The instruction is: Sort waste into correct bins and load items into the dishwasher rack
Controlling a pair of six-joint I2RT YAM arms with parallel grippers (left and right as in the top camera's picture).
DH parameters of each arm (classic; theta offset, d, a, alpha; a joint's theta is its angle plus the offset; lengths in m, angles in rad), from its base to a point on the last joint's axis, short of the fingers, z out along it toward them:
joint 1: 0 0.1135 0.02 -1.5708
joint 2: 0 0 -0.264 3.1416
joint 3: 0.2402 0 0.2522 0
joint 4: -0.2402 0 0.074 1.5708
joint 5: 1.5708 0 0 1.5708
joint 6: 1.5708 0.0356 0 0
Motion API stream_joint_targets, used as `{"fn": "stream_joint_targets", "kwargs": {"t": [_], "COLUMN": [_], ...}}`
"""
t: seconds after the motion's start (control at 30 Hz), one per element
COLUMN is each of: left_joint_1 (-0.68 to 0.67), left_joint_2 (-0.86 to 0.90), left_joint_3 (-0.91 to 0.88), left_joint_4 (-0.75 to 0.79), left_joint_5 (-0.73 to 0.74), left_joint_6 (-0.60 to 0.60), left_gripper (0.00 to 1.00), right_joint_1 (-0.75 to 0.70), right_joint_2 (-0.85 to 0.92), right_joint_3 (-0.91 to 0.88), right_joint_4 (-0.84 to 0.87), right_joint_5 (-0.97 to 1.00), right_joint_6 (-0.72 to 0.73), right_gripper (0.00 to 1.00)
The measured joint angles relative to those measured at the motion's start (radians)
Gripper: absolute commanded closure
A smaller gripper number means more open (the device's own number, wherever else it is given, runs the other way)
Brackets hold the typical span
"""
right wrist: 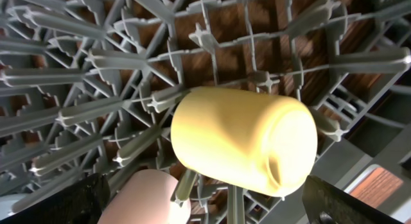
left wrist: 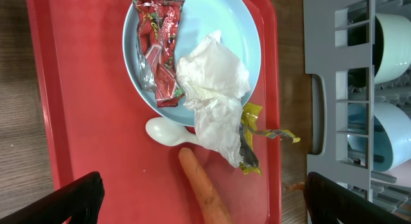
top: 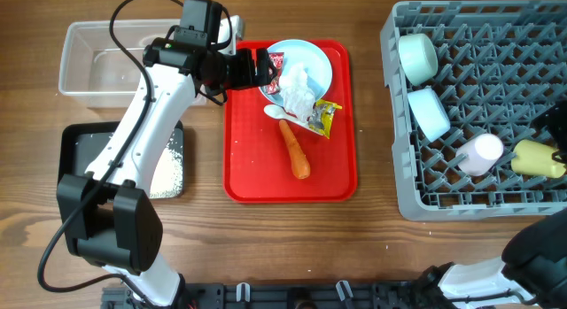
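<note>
Left wrist view: left gripper (left wrist: 205, 201) is held spread, empty, above red wrapper at edge of blue plate | crumpled tissue (left wrist: 215, 89) and red wrapper (left wrist: 159, 44) are seen on blue plate (left wrist: 244, 38) | right gripper (right wrist: 207, 201) is held spread, empty, over yellow cup (right wrist: 237, 137) laid in grey rack (right wrist: 96, 76) beside pink cup (right wrist: 148, 198)
</note>
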Motion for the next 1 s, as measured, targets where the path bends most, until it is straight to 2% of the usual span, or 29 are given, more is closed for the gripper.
{"fn": "stream_joint_targets", "kwargs": {"t": [0.37,0.7,1.0], "left_joint_1": [0.000,0.000,0.000], "left_joint_2": [0.000,0.000,0.000], "left_joint_3": [0.000,0.000,0.000], "left_joint_4": [0.000,-0.007,-0.008], "left_joint_5": [-0.003,-0.004,-0.004], "left_joint_6": [0.000,0.000,0.000], "left_gripper": [0.00,0.00,0.00], "right_joint_1": [0.006,0.080,0.152], "right_joint_2": [0.010,0.021,0.023], "right_joint_3": [-0.033,-0.034,-0.034], "right_joint_4": [0.026,0.057,0.113], "right_joint_5": [0.000,0.039,-0.037], "right_joint_6": [0.000,-0.027,-0.091], "right_gripper": [0.01,0.00,0.00]}}
